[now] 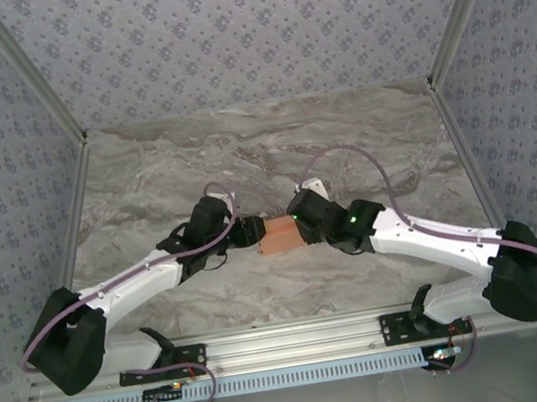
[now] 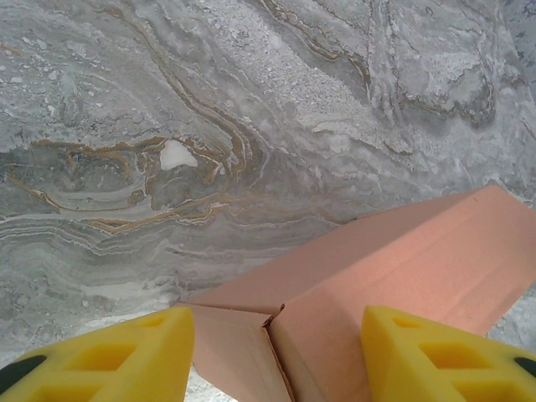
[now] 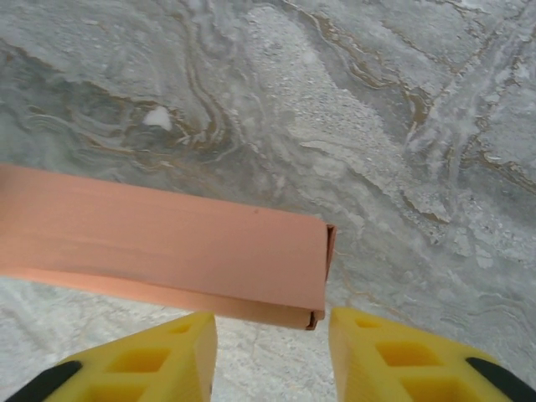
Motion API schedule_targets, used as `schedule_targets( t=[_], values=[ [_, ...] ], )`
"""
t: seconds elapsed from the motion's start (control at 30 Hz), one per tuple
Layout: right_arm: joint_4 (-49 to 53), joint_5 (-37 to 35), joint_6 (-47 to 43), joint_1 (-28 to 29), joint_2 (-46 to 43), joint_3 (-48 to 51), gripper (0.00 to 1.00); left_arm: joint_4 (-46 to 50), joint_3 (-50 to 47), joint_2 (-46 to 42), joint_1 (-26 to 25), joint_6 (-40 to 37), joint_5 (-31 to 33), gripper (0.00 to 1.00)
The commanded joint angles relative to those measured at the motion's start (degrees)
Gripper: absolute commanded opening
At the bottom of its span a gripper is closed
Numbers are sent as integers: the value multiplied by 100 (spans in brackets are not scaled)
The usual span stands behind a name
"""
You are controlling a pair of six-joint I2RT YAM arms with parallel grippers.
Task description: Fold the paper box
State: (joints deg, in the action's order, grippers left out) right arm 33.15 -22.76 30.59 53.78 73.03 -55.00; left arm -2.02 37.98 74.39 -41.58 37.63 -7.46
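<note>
- Paper box (image 1: 279, 235): thin salmon cardboard lying mid-surface (image 1: 241, 154). It is probably light and easily creased, so it is best pinched at its ends.
- Left gripper (image 2: 276, 335): half-open astride one end, and whether it is gripping is unclear.
- Right gripper (image 3: 270, 335): parted and empty, just beside the other end.

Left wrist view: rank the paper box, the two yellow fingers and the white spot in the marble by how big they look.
1. paper box
2. yellow fingers, the two about alike; being nearest the camera makes them look bigger, so their true size is unsure
3. white spot
</note>
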Motion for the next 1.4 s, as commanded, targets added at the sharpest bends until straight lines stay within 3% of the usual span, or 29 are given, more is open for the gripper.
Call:
schedule_targets(
  t=[0.0, 0.33, 0.5, 0.9, 1.2, 1.37],
  values=[
    [316, 318, -129, -50, -236, -285, 46, 510, -54, 202, -69, -61, 147, 54],
    [-201, 2173, -370, -1547, 224, -360, 49, 598, 22, 212, -86, -125, 217, 54],
    [-486, 2671, -430, -1950, 404, -21, 48, 607, -2, 216, -92, -134, 236, 54],
    [-1101, 2868, 12, -2064, 225, 1401, 40, 319, -322, 254, -94, 34, 236, 55],
    [-1145, 2917, -75, -2059, 110, 1328, 36, 88, -347, 149, -95, 148, 131, 50],
    [-1124, 3103, -106, -2048, 31, 1046, 37, 209, -39, 50, -94, 96, 154, 54]
  ],
)
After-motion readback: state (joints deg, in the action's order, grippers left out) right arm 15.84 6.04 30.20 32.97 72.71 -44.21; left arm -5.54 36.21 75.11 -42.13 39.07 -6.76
